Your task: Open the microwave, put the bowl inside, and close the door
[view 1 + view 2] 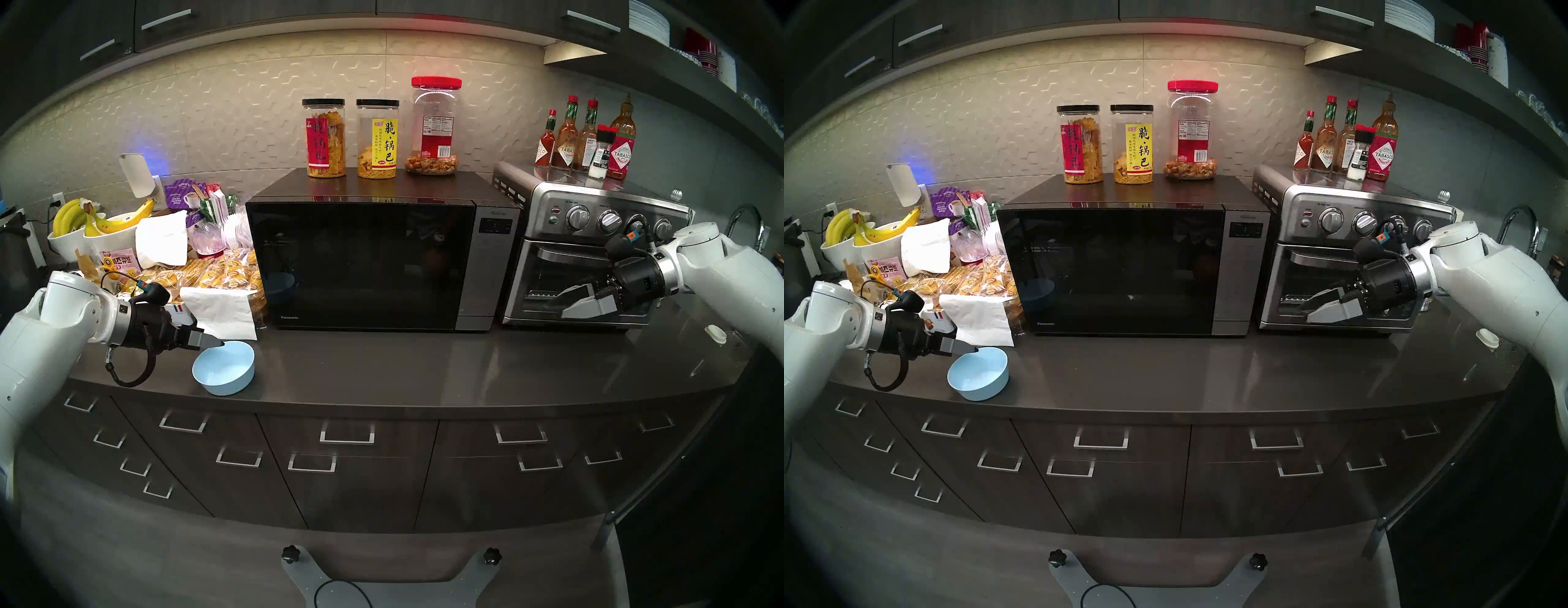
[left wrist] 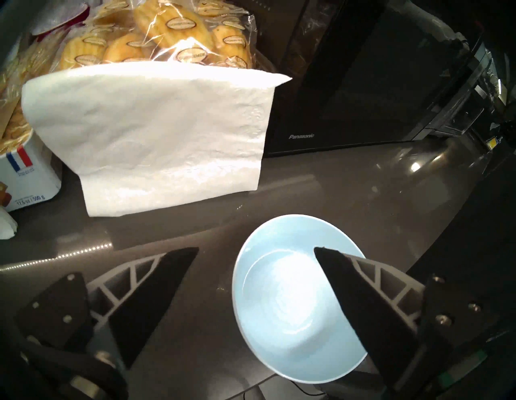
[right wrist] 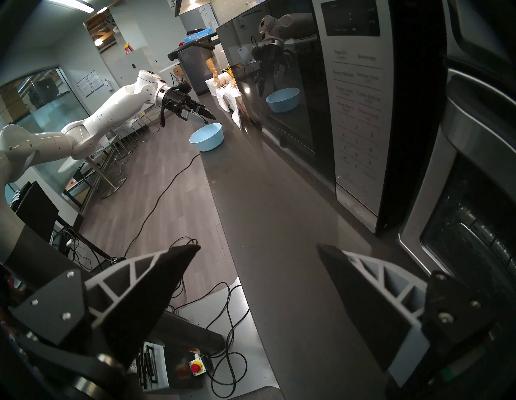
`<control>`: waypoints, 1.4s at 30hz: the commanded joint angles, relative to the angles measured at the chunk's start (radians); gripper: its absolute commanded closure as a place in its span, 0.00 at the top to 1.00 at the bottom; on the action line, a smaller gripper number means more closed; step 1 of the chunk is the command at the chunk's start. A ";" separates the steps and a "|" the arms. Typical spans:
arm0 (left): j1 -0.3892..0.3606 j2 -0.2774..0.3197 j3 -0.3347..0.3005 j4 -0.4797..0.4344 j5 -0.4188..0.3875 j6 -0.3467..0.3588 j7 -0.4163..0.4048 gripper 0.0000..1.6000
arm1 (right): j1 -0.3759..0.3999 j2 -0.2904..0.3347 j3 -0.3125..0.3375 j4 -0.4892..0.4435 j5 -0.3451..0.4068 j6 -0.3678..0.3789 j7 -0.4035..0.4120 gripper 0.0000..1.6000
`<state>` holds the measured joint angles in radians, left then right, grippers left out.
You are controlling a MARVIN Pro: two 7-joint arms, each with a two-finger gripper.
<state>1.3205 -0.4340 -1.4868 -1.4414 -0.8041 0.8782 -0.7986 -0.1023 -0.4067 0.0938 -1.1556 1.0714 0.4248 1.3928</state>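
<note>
While the door is shut, bowl sits on counter at 7 o'clock from microwave. Left gripper spread wide, empty, above rim. Probably light, slick plastic; pinch rim.

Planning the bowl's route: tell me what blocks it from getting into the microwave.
The shut door blocks it. The bowl sits on the counter, left of the microwave; the stretch of counter between is bare. The left gripper is open over its rim.
</note>
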 commanded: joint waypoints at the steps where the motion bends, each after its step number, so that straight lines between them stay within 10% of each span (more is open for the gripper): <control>1: 0.075 0.076 -0.067 -0.087 0.007 -0.051 0.001 1.00 | 0.018 -0.001 0.015 0.000 0.007 0.001 -0.001 1.00; 26: 0.441 -0.008 -0.512 -0.198 0.019 -0.229 -0.132 1.00 | 0.018 -0.001 0.015 0.000 0.007 0.001 -0.001 1.00; 42: 0.467 -0.058 -0.557 -0.211 0.068 -0.236 -0.170 1.00 | 0.017 0.000 0.015 0.000 0.008 0.002 -0.001 1.00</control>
<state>1.7782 -0.4827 -2.0149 -1.6452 -0.7297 0.6539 -0.9530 -0.1025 -0.4067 0.0938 -1.1555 1.0711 0.4248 1.3931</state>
